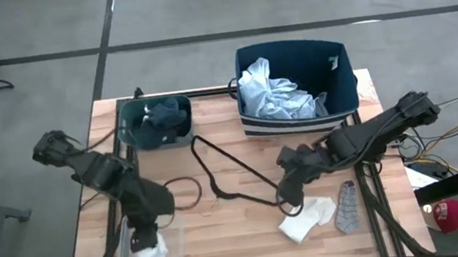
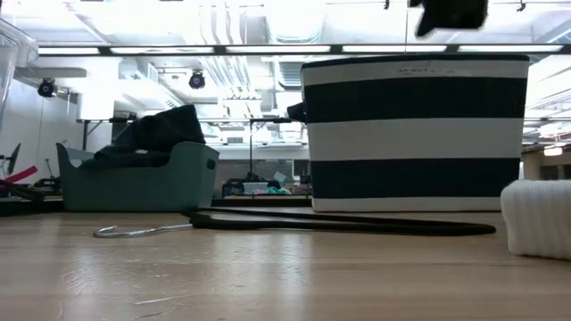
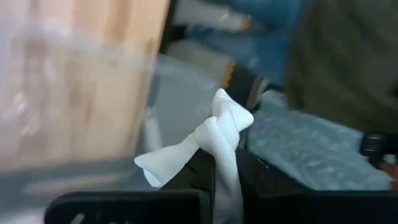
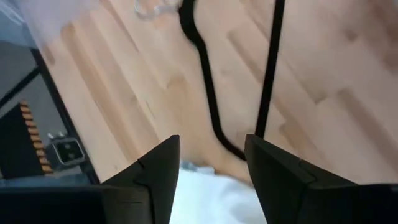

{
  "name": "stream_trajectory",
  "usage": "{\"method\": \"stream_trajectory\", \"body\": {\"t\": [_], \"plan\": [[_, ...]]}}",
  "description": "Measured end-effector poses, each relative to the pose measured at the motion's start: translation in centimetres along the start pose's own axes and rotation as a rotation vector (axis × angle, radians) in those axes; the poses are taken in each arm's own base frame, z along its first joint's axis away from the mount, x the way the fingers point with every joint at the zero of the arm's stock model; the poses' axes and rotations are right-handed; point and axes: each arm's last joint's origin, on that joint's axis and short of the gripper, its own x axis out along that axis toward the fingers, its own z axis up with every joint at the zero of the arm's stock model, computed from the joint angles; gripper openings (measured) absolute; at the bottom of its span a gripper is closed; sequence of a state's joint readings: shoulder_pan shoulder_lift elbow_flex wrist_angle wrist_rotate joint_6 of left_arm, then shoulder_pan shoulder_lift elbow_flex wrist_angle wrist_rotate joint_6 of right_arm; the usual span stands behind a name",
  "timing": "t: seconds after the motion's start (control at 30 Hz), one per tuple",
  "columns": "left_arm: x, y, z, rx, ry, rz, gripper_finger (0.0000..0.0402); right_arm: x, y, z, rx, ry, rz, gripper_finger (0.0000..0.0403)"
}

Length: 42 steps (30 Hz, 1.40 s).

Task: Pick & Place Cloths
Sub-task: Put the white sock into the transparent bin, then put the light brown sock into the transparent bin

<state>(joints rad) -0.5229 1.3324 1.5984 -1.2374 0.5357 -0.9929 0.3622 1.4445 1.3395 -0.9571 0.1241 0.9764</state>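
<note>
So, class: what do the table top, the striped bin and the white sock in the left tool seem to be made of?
Table top: wood planks, matt, with visible grain and seams. Striped bin: probably woven fabric, soft matt bands. White sock, gripped by the left tool: ribbed knit, likely cotton, twisted and limp.

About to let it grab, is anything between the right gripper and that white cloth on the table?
Nothing visible. The right gripper hangs open well above the white cloth, whose edge shows between its fingers. The black hanger lies beside it, not over the cloth.
</note>
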Motion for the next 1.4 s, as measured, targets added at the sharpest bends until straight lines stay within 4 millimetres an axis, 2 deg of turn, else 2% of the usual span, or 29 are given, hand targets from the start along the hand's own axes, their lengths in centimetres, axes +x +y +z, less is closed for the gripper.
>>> {"method": "stream_trajectory", "body": {"t": [0.17,0.3,0.5,0.7,0.9,1.1,1.4], "plan": [[1.7,0.3,-0.3,-0.042,0.078,0.105,0.0032,2.1,-0.7,-1.1,0.031,0.078,0.026,0.0194],[3.5,0.9,-0.1,-0.058,0.119,0.150,0.0055,3.3,-1.1,-1.8,0.063,0.129,0.034,0.0204],[5.9,3.3,-0.4,-0.112,0.193,0.244,0.0118,4.0,-1.4,-3.0,0.089,0.157,0.008,0.0220],[7.1,4.7,-0.6,-0.134,0.256,0.269,0.0191,4.0,-1.1,-3.5,0.097,0.163,0.014,0.0239],[7.4,5.1,-0.5,-0.082,0.243,0.282,0.0227,4.3,-0.9,-4.3,0.076,0.177,0.013,0.0254],[6.9,4.2,-0.2,-0.026,0.173,0.263,0.0229,5.8,-1.1,-7.0,0.076,0.262,-0.043,0.0263],[5.1,2.4,0.3,0.037,0.027,0.243,0.0229,9.1,-3.7,-10.0,0.248,0.383,-0.248,0.0272]]}}
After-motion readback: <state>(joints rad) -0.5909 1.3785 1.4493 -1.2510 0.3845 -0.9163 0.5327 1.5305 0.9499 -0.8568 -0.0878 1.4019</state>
